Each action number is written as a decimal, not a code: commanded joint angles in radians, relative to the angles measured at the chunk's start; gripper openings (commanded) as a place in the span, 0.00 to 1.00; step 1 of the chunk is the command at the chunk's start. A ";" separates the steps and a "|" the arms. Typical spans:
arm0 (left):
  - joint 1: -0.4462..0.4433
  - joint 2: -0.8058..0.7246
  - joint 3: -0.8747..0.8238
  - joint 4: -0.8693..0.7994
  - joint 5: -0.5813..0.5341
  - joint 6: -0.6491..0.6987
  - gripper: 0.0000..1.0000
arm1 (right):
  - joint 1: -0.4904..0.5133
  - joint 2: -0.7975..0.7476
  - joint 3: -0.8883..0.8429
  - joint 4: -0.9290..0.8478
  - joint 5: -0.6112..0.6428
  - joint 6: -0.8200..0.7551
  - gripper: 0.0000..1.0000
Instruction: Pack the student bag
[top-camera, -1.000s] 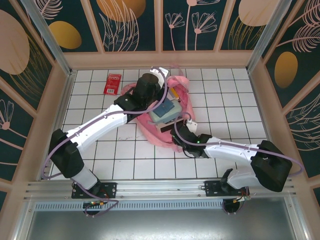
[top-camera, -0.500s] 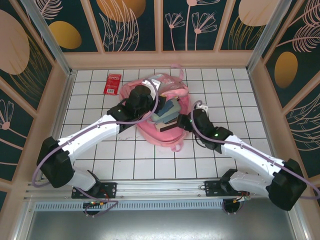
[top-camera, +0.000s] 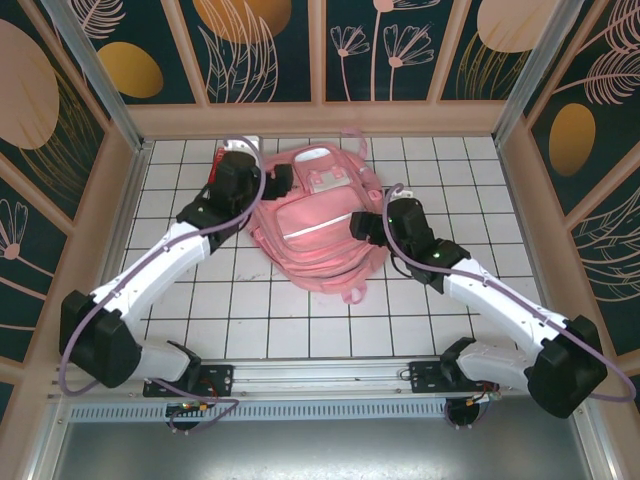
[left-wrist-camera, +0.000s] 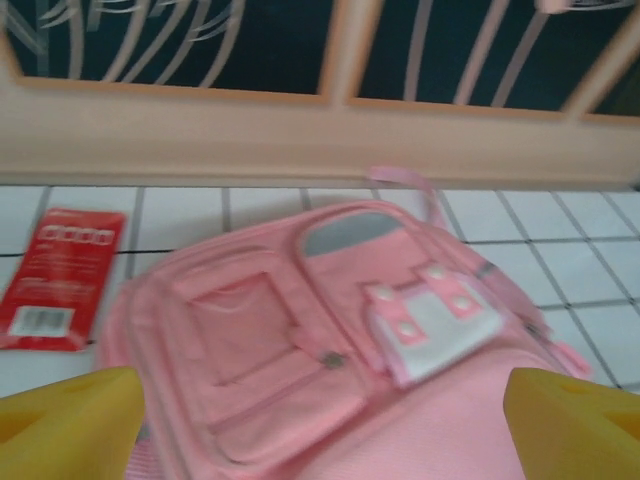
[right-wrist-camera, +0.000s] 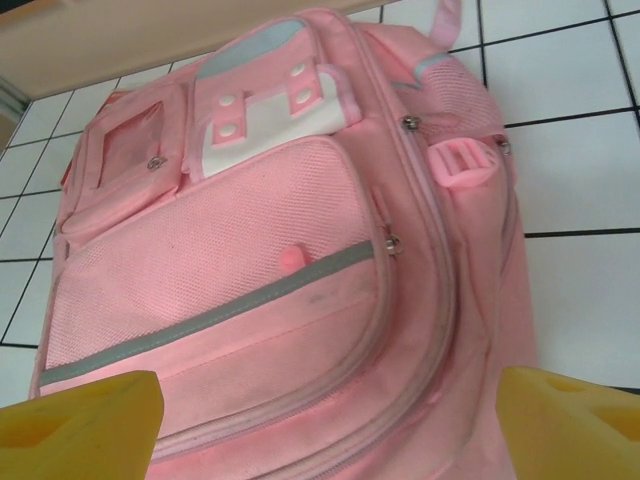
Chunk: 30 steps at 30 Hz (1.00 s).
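top view: the bag (top-camera: 318, 225) lies flat, front up, on the table (top-camera: 470, 180), mid-width and nearer the far edge than the near one; the left gripper (top-camera: 277, 180) sits at the bag's far left corner, the right gripper (top-camera: 362, 225) at its right side; nothing can be made out in either.

left wrist view: jaws stand wide apart with nothing between them; the bag's upper pockets and white patch (left-wrist-camera: 435, 320) lie ahead, pocket zips apparently drawn shut; a red packet (left-wrist-camera: 60, 275) lies on the table just beside the bag's left side, toward the far left corner, outside the bag.

right wrist view: jaws likewise spread and empty; the front pocket with its grey strip (right-wrist-camera: 215, 315) reads as closed; no compartment gapes; contents cannot be seen.

assessment: the bag appears closed up; what it holds cannot be told; the red packet is not packed, and if it belongs to the load, that item and a reopening remain.
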 joint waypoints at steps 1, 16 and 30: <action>0.118 0.075 0.049 -0.056 0.040 -0.098 0.91 | -0.014 0.007 0.025 0.086 -0.059 -0.044 0.87; 0.451 0.455 0.234 -0.082 0.159 -0.071 0.72 | -0.024 0.030 -0.001 0.251 -0.257 -0.084 0.88; 0.561 0.759 0.462 -0.092 0.251 -0.176 0.53 | -0.030 -0.006 -0.069 0.318 -0.300 -0.075 0.89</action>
